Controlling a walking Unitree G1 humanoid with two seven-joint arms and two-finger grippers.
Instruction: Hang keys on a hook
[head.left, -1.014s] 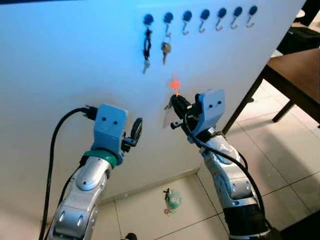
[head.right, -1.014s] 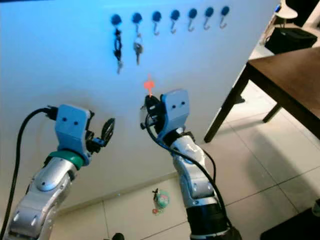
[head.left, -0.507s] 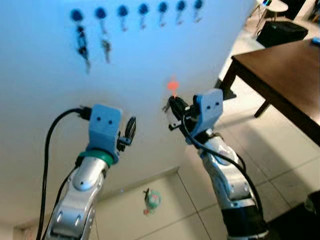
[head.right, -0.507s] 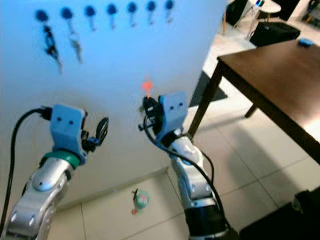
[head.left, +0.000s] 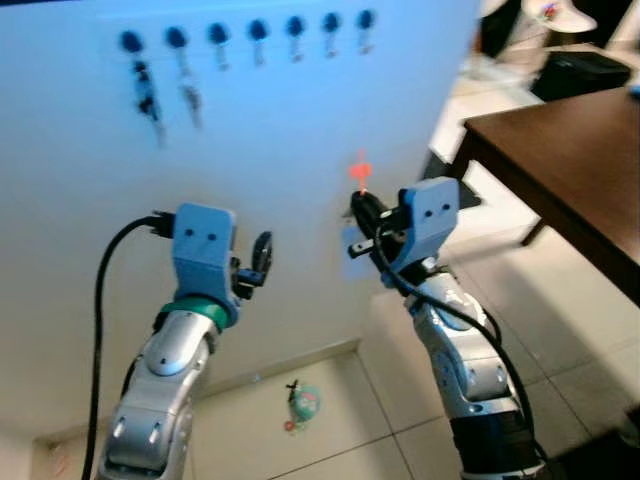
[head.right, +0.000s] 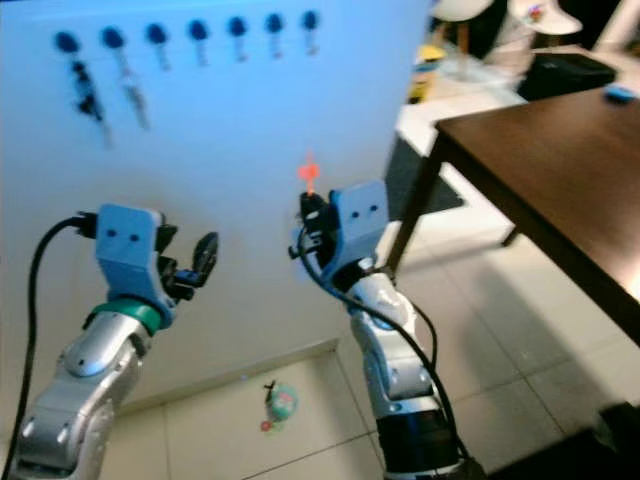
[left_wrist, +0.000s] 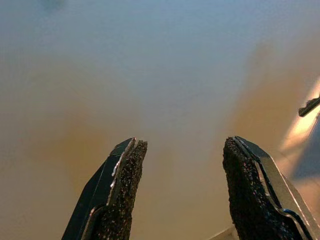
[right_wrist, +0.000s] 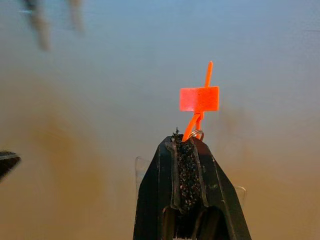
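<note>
Both silver arms are raised forward with the elbows bent. The left tool (head.left: 262, 262) is held at chest height with its two black fingers (left_wrist: 117, 190) spread apart and nothing between them. The right tool (right_wrist: 186, 150) is held slightly higher, its fingers pressed together, with a small metal ring pinched at their tips.

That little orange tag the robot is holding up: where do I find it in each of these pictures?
Left eye view: orange tag just above the right gripper, against the white wall.
Right eye view: the tag left of middle, again atop that gripper.
Right wrist view: the tag centred, sticking out beyond the shut black fingertips.
Left wrist view: I can't find it.
Shared landmark: the row of blue hooks.
</note>
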